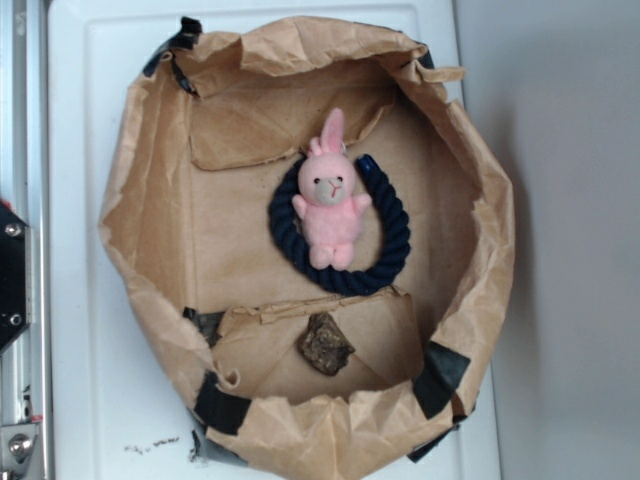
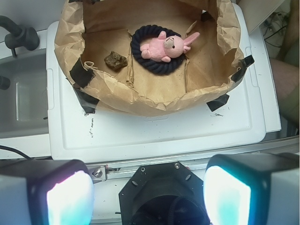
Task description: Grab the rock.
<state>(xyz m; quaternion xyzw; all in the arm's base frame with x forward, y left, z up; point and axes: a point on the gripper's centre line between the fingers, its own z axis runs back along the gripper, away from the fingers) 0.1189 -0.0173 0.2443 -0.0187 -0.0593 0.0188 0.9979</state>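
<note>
The rock (image 1: 325, 344) is a small dark brown-grey lump lying on the paper floor near the front of the brown paper-lined bin (image 1: 480, 290). In the wrist view the rock (image 2: 115, 60) sits at the bin's left side, far from my gripper (image 2: 147, 192). The gripper hangs high above the metal rail and black base, outside the bin, with its two glowing pads (image 2: 70, 199) wide apart and nothing between them. It does not show in the exterior view.
A pink plush bunny (image 1: 331, 196) lies on a dark blue rope ring (image 1: 392, 250) in the bin's middle. Black tape patches (image 1: 440, 378) hold the paper at the rim. The bin stands on a white lid (image 2: 154, 133). A grey sink (image 2: 23, 98) lies at the left.
</note>
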